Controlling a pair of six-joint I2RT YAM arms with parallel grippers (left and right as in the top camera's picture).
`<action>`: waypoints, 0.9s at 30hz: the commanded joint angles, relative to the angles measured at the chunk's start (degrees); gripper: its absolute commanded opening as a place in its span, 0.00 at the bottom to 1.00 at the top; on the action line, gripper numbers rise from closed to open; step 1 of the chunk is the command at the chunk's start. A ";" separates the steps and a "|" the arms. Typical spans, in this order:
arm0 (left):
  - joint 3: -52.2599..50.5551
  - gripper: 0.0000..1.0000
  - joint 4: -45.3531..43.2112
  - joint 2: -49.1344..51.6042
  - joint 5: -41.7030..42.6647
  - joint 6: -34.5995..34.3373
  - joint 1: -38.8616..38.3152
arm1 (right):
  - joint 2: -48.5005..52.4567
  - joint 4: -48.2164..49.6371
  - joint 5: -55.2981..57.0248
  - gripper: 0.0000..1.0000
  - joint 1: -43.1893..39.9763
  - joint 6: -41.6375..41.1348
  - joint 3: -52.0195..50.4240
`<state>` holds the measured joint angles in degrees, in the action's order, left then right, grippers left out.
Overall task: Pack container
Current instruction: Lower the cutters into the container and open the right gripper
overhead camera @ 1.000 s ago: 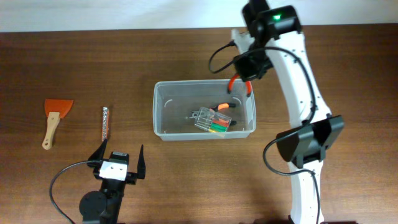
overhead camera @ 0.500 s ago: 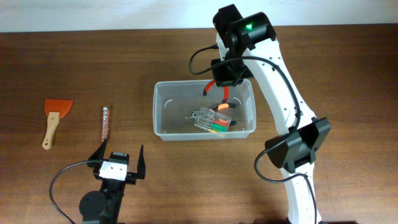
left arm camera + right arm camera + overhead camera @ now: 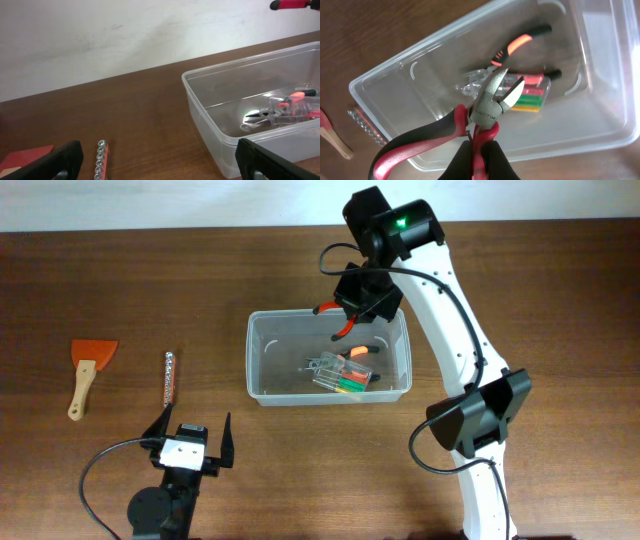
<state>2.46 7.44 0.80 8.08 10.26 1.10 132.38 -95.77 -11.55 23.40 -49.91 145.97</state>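
Over the far rim: our right pincer point(image 3: 352, 308) is clenched on the red-handled cutters point(image 3: 487, 107), their nose pointing roughly level.
Container: it sits mid-counter, well right of the scraper point(image 3: 88, 367) and the strip of bits point(image 3: 169, 377). A clear case of coloured bits point(image 3: 530, 95) and orange-handled pliers point(image 3: 520, 42) lie inside.
Left pincer point(image 3: 196, 426): released and empty, at the near edge, well apart from the container.
Risk, drop: the cutters hang close to the far wall. If we let go here, we judge a handle could catch the rim and tip them out onto the counter point(image 3: 560, 300).
Risk, landing: the blades could strike the case and knock it aside.
Risk, grip: we seem to hold one handle only, so the cutters may swing.
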 commanded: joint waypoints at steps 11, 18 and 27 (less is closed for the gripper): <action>-0.39 0.99 -0.15 -0.44 -0.42 -0.50 0.28 | -0.74 8.26 7.52 0.04 1.70 -9.90 -17.90; -0.39 0.99 -0.15 -0.44 -0.42 -0.50 0.28 | -0.74 12.74 7.76 0.11 1.70 -11.06 -25.05; -0.39 0.99 -0.15 -0.44 -0.42 -0.50 0.28 | -0.74 14.03 7.76 0.22 1.70 -11.04 -25.59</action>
<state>2.44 7.44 0.80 8.08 10.26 1.10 132.40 -81.91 -4.97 24.80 -60.20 120.66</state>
